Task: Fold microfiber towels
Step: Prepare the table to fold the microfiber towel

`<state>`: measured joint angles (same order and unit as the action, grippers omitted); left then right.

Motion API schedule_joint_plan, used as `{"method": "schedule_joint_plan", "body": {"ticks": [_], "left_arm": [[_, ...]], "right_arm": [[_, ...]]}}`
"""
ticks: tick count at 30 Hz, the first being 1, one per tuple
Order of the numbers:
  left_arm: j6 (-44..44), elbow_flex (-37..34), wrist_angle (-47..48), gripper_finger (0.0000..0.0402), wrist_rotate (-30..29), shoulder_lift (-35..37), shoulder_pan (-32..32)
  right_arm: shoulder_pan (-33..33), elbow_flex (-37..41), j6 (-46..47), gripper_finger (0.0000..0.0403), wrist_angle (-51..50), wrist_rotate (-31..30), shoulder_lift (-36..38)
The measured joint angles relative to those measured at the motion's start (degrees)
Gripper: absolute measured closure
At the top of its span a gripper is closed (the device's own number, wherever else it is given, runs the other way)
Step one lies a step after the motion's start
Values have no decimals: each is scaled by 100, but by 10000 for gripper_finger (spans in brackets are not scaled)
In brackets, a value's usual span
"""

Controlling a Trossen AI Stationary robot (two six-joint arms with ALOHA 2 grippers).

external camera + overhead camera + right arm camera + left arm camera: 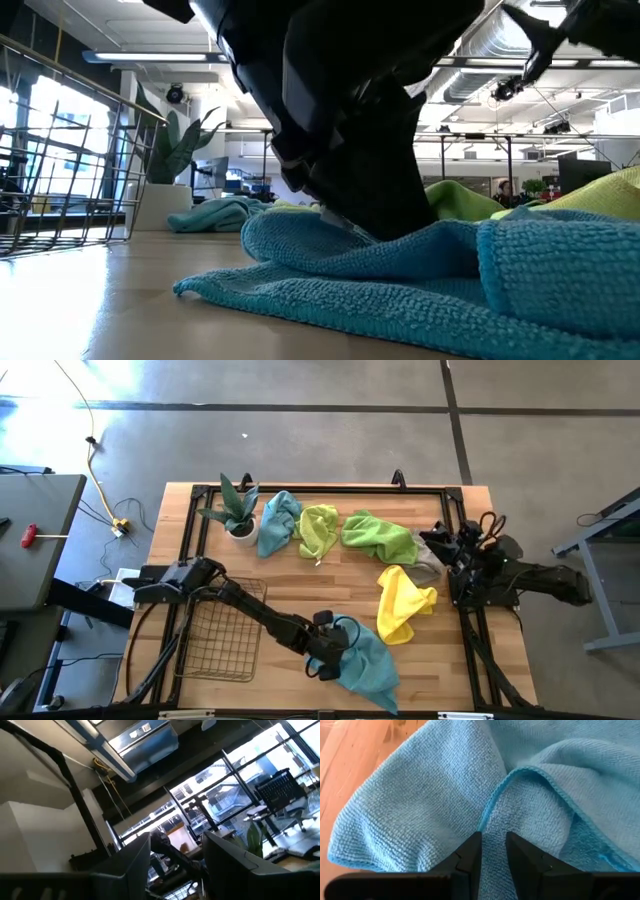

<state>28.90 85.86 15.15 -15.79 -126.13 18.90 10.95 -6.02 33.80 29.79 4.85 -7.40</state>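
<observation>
At the counter's near edge lies a crumpled teal towel [368, 665]; my left gripper's narrow fingers stand part-open at its hemmed fold. Too thin a bite could slip. My right gripper [176, 851] moves part-open at the right edge.

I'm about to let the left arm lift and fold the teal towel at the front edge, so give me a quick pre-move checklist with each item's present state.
1. Left gripper pinching the teal towel at a fold: not yet, fingers part-open.
2. Hemmed edge located ahead of the fingers: ok.
3. Towel lying flat: not ok, bunched.
4. Yellow towel apart from the teal one: ok, though they lie close.
5. Right gripper open, empty, moving at the right edge: ok.
6. Wire basket away from the towel: ok.
</observation>
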Motion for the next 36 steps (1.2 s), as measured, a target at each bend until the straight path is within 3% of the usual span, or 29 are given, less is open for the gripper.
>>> {"method": "schedule_joint_plan", "body": {"ticks": [5,11,16,23,32,36], "left_arm": [[5,0,12,321,20,0,67],[3,0,149,321,20,0,84],[237,24,716,321,3,20,83],[283,38,1842,321,-204,57,153],[-54,14,2347,321,-1541,22,-136],[-126,-5,2387,321,-2127,-9,-349]], "right_arm": [[-189,-735,-838,231,-462,487,-473],[-514,-1270,-1632,231,-1149,546,-1187],[-587,-1375,-1021,231,-1179,161,-1729],[-587,-1380,-568,231,-1854,441,-2254],[-589,-1380,819,231,-3794,1118,-2385],[-645,-1380,975,231,-4501,1395,-2490]]}}
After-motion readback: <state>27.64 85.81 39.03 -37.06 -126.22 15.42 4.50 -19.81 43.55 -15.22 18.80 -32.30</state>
